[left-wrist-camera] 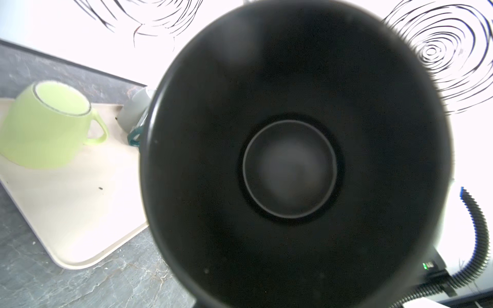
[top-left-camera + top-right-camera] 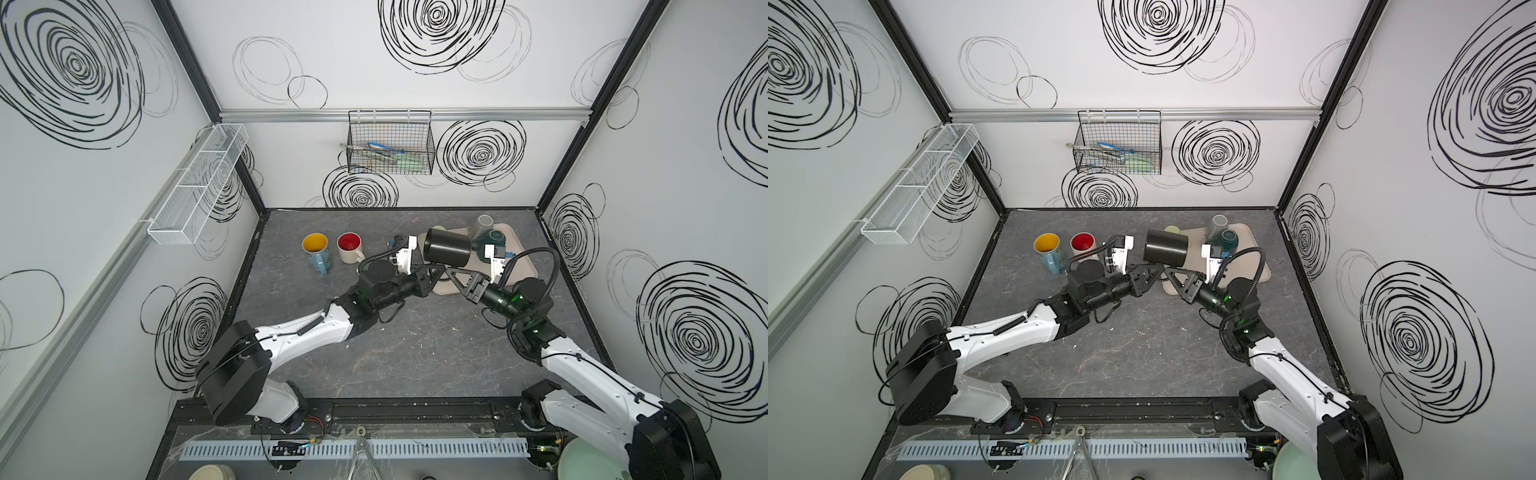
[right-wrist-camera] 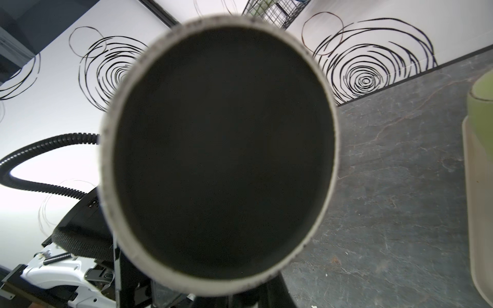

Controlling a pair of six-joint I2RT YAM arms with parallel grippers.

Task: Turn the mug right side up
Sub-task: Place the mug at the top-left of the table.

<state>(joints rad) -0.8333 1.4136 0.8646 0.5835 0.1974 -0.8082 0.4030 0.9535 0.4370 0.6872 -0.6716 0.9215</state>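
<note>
The black mug [image 2: 449,249] [image 2: 1165,249] hangs on its side above the tray's left edge, off the table. Its open mouth faces my left arm and fills the left wrist view [image 1: 293,160]. Its pale-ringed base faces my right arm [image 3: 221,149]. My left gripper [image 2: 437,272] [image 2: 1158,271] reaches in from the left and my right gripper [image 2: 452,272] [image 2: 1169,271] from the right. Their tips meet against the mug's underside, and both are shut on it. The mug hides the jaws in both wrist views.
A beige tray [image 2: 523,266] at the back right carries a grey cup [image 2: 482,224], a teal mug [image 2: 494,239] and an upside-down green mug [image 1: 45,125]. A blue mug with a yellow inside [image 2: 316,249] and a mug with a red inside [image 2: 350,247] stand upright at the back left. A wire basket [image 2: 390,145] hangs on the back wall.
</note>
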